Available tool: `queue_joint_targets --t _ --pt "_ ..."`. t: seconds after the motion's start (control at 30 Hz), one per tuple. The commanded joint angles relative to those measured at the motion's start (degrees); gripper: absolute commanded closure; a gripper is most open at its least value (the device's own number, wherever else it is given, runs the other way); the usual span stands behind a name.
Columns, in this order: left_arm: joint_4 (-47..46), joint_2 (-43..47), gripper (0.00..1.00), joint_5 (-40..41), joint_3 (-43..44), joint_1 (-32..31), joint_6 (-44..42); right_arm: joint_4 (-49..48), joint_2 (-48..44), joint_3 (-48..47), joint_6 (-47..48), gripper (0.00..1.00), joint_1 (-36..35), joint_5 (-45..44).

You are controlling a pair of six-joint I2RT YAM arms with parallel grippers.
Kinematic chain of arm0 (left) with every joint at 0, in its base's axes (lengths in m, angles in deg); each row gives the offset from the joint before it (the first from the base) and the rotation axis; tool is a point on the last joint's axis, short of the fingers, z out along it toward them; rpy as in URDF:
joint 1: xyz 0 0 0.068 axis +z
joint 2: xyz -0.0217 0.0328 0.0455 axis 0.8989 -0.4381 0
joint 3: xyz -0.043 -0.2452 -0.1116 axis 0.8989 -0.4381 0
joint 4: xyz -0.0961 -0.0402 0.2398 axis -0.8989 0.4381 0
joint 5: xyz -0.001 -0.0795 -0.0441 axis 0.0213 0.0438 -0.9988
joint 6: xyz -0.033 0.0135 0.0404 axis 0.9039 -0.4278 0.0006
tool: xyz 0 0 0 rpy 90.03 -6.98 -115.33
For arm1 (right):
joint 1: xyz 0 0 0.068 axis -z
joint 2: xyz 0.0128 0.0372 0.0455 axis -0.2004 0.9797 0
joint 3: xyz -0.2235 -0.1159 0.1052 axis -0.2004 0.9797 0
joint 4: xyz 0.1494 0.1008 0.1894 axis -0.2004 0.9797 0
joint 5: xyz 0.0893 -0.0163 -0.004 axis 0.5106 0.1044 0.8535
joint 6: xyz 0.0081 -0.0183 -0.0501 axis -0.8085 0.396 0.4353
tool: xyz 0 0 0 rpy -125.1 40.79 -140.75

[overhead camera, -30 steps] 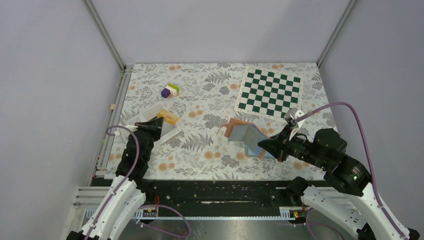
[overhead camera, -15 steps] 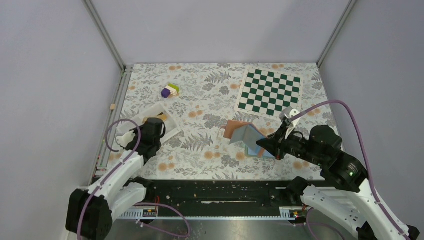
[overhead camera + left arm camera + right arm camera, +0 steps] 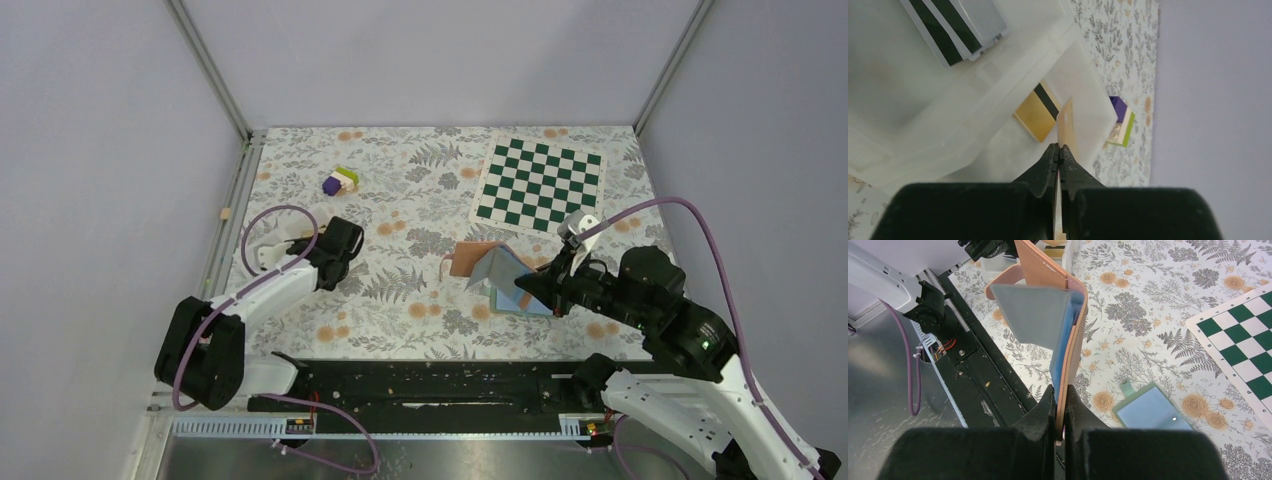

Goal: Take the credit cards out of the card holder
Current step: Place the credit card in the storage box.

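Observation:
The card holder [image 3: 1075, 335], a tan cover with blue-grey pages [image 3: 1033, 315], is held up in the air, and my right gripper [image 3: 1060, 390] is shut on its cover. From above, the card holder [image 3: 490, 265] sits right of centre with the right gripper [image 3: 527, 290] at its near side. My left gripper [image 3: 1058, 147] is shut on a thin yellow-orange credit card [image 3: 1066, 122] seen edge-on, above a translucent white tray [image 3: 923, 115]. In the tray lie a gold card with a black stripe [image 3: 1037, 114] and grey striped cards [image 3: 955, 27]. Seen from above, the left gripper [image 3: 335, 248] hides the tray.
A green-framed blue sleeve [image 3: 1153, 410] lies on the floral cloth below the holder. A green-and-white chessboard [image 3: 540, 183] sits at the back right. A purple and green block [image 3: 338, 182] lies beyond the tray. Metal rails run along the table's left and near edges.
My left arm has turned and come down over the tray, its gripper staying shut. The right gripper and the holder have shifted only slightly.

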Motion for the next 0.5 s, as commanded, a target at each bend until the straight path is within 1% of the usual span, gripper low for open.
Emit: queue_joint_targets --t 0.0,0.07,0.13,0.23,0.37,0.47 --pt "5.64 -2.92 1.00 3.67 2.28 -0.12 30.81 -0.66 -0.13 -2.98 1.22 1.00 0.25 -1.31" --pt "7.98 -3.91 1.00 3.86 2.38 -0.09 34.46 -0.23 0.07 -3.22 1.26 1.00 0.25 -1.25" --pt "8.10 -3.25 1.00 5.51 1.63 -0.12 34.89 0.61 0.44 -3.45 1.33 1.00 0.31 -1.12" --pt "6.25 -3.54 1.00 6.36 0.81 -0.02 34.90 0.98 0.25 -3.25 1.35 1.00 0.27 -1.06" --pt "2.79 -6.44 1.00 5.57 1.07 0.03 34.96 0.98 0.47 -3.20 1.50 1.00 0.28 -1.42" --pt "-0.18 -8.35 1.00 6.82 1.48 0.19 35.13 1.20 0.72 -3.40 1.58 1.00 0.31 -1.62"
